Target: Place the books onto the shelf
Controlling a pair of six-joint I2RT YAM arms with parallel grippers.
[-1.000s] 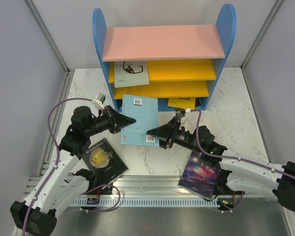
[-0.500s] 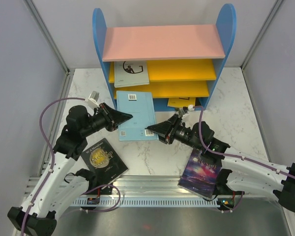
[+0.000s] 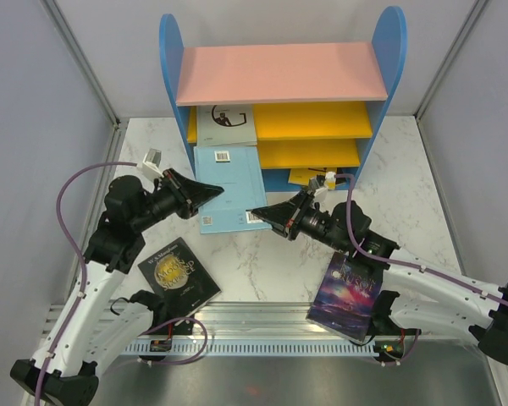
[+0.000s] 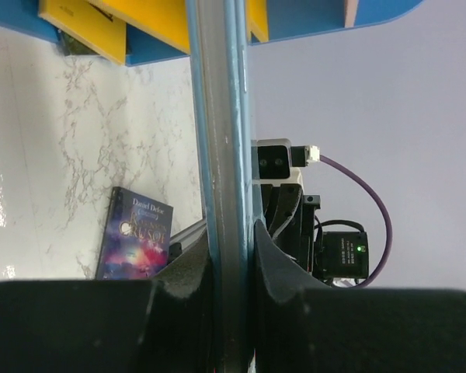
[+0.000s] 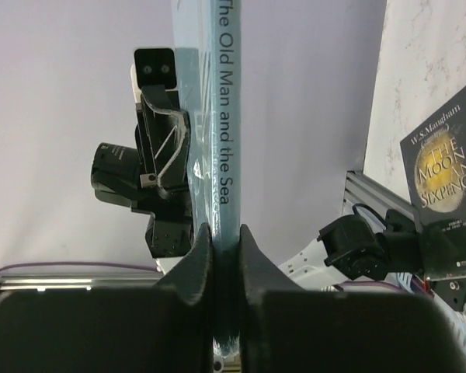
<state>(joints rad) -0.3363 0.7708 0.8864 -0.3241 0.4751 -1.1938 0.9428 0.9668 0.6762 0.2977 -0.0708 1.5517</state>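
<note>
The left end effector (image 3: 210, 192) is clamped on the left edge of the light blue book (image 3: 229, 179), one finger flat against each cover. The right end effector (image 3: 256, 213) is pinched shut on the same book at its near right corner, on the spine. The book spans the gap between them, and its far edge overlaps the front of the lower yellow board of the shelf (image 3: 279, 72).

Just beyond the right end effector, a yellow book (image 3: 309, 176) lies in the bottom compartment. A pale book (image 3: 226, 125) sits on the upper board. On the near side of the left end effector, a black book (image 3: 179, 275) lies on the worktop (image 3: 406, 194). A galaxy-cover book (image 3: 345, 296) lies on the near side of the right one.
</note>
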